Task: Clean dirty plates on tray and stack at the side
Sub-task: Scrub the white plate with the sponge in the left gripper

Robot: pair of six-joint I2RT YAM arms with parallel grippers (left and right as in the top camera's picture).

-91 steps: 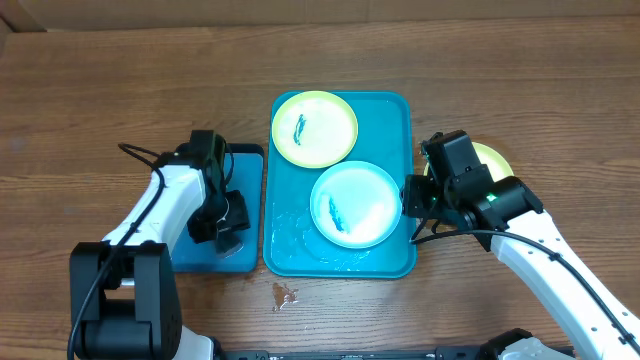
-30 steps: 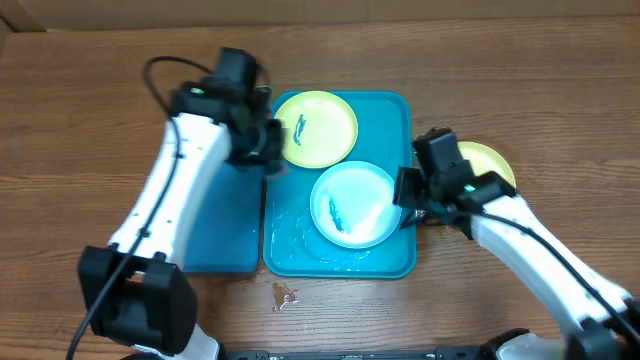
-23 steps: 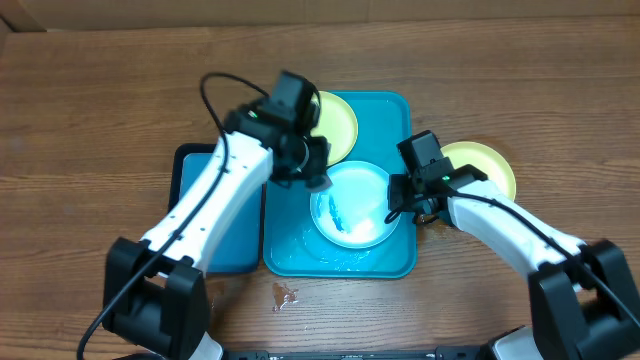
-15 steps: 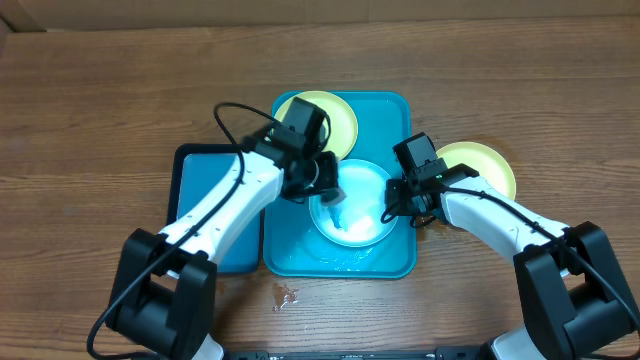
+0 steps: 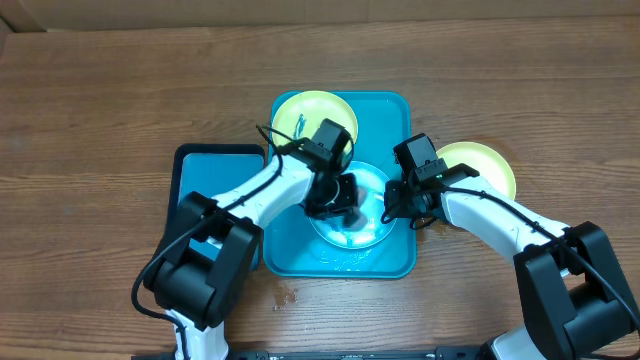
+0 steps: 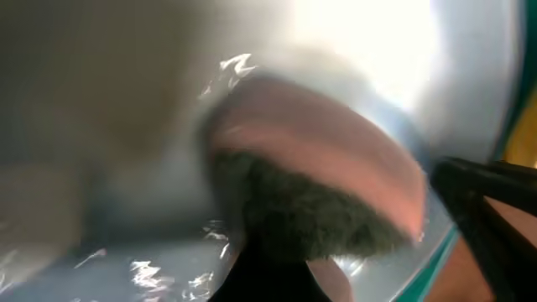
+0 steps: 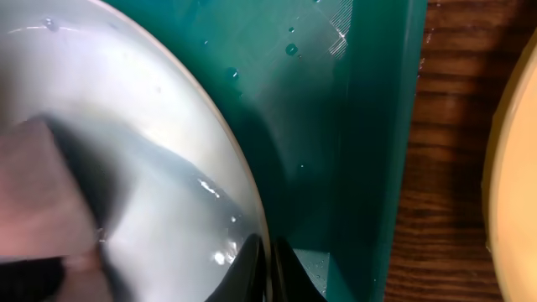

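pale plate [image 5: 368,228], which step is this? (a)
scrub step, i'd say. left gripper [image 5: 335,195] is down on it, fingers clamped on a sponge [image 6: 319,193], sponge face pressed to the plate's floor. (b)
right side? (a)
right gripper [image 5: 405,200] is pinched together on the plate's right rim. looks like it's pinning it for the wipe. (b)
where does the plate sit? (a)
in the tray [image 5: 392,115], near half, close to the tray's right edge. (b)
clean yet? (a)
can't tell, arm and sponge cover the middle. what shows is glossy, wet-looking, pale blue-white, shallow with a thin raised lip. (b)
next move? (a)
my guess: rub the sponge across the floor with the rim held firm, then lift it out to the side. the rim is thin and slick, so the grip could slip. (b)
others? (a)
smeared yellow-green plate [image 5: 305,112] at the tray's far-left corner, dark blue streak on it, not yet done. second yellow-green plate [image 5: 485,165] on the table [image 5: 100,100], just beside the tray's right edge, probably the stack spot. (b)
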